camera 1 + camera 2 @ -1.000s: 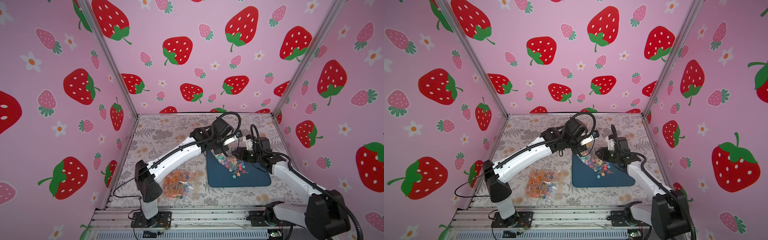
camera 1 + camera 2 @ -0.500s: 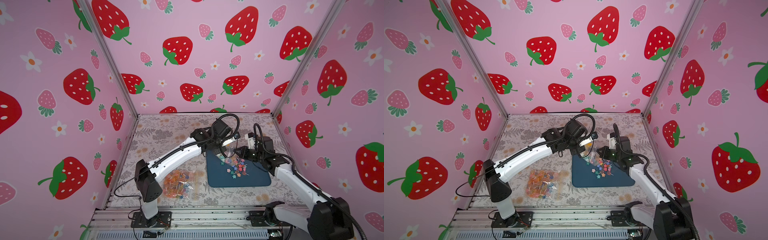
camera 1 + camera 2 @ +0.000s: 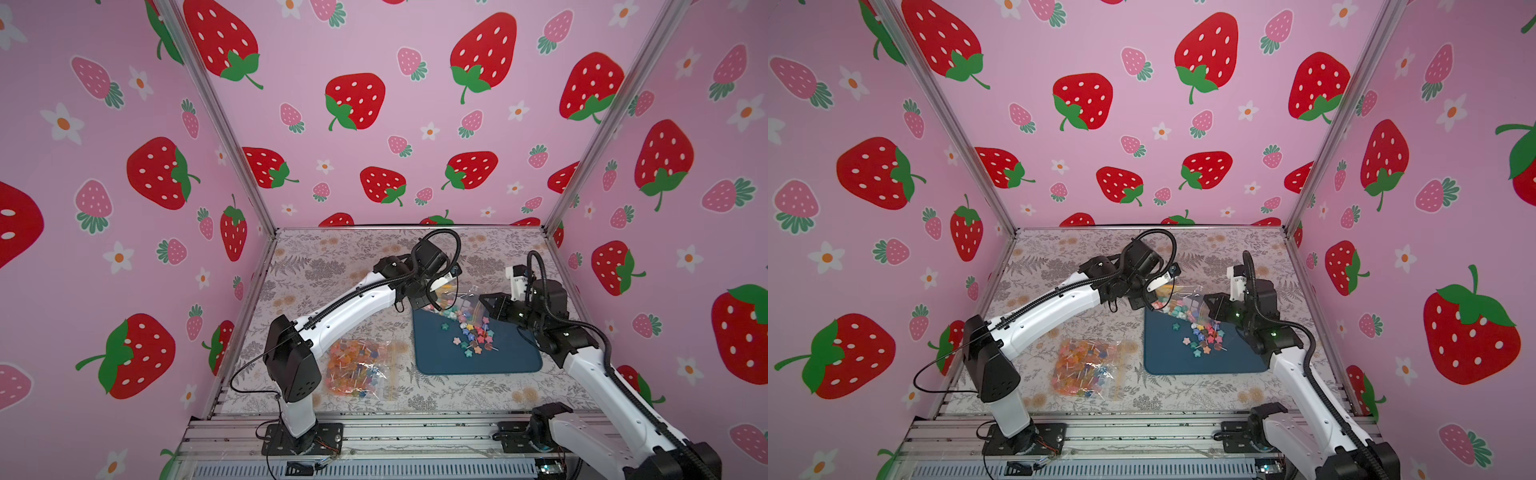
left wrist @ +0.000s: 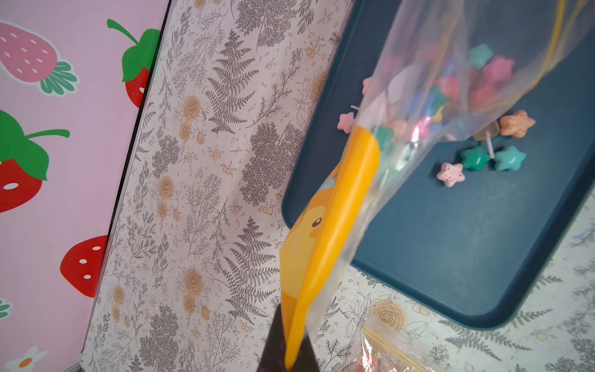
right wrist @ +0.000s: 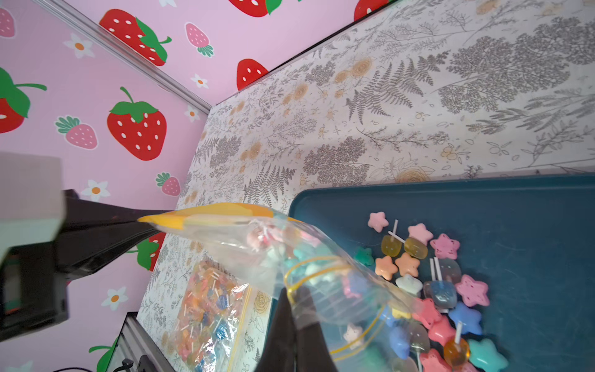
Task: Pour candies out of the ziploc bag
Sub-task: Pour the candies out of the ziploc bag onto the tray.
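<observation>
The clear ziploc bag (image 3: pixel 459 297) (image 3: pixel 1177 299) hangs tilted over the dark blue tray (image 3: pixel 511 361) (image 3: pixel 1183 365), stretched between both grippers. My left gripper (image 4: pixel 291 357) (image 3: pixel 430 297) is shut on the bag's yellow printed end (image 4: pixel 338 209). My right gripper (image 5: pixel 294 325) (image 3: pixel 484 301) is shut on the rim of its mouth, by the yellow zip lines. Star candies and lollipops (image 3: pixel 473 338) (image 5: pixel 434 273) lie loose on the tray below the mouth. More candies (image 4: pixel 450 87) remain inside the bag.
A second sealed bag (image 3: pixel 359 370) (image 5: pixel 209 306) full of orange lollipops and coloured stars lies flat on the floral table, left of the tray, near my left arm's base. Pink strawberry walls close in three sides.
My right gripper has pulled the bag's mouth rim to the right, away from my left gripper. The bag is stretched wider and flatter, and the candies have spread further over the tray.
</observation>
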{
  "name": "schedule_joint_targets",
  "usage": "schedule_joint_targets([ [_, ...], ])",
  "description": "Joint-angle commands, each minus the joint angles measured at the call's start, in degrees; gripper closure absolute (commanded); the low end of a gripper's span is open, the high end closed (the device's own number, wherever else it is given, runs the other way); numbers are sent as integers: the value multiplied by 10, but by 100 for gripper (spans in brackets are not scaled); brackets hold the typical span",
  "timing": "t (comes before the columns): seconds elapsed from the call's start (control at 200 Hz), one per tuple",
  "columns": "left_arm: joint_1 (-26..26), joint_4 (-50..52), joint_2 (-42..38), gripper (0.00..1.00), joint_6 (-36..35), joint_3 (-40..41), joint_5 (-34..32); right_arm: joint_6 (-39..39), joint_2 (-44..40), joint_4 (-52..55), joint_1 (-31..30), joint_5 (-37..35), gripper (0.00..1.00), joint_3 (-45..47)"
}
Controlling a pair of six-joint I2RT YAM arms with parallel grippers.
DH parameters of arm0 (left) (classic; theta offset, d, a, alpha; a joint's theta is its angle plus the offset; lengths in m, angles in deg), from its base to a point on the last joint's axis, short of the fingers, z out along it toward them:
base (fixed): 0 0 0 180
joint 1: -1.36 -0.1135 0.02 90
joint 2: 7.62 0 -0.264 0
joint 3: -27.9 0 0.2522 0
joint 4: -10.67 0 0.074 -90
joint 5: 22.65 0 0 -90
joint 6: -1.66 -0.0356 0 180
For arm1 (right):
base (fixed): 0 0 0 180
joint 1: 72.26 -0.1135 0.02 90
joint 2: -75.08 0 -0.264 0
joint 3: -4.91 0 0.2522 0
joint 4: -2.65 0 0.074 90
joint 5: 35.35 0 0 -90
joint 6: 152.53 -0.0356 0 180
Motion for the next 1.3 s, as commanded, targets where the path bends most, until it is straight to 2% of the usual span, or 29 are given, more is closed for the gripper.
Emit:
schedule_joint_targets([
  [0.0, 10, 18, -24, 100, 4, -50, -9, 4, 20, -4, 5, -6, 100, 7],
  [0.31, 59, 92, 29, 100, -15, -173, -30, -15, 97, -67, 5, 34, 100, 5],
  [0.765, 62, 90, 51, 100, -17, -178, -41, -2, 102, -64, 5, 35, 100, 5],
  [1.296, 71, 95, 30, 100, -34, -206, -68, -17, 130, -89, 5, 54, 100, -8],
])
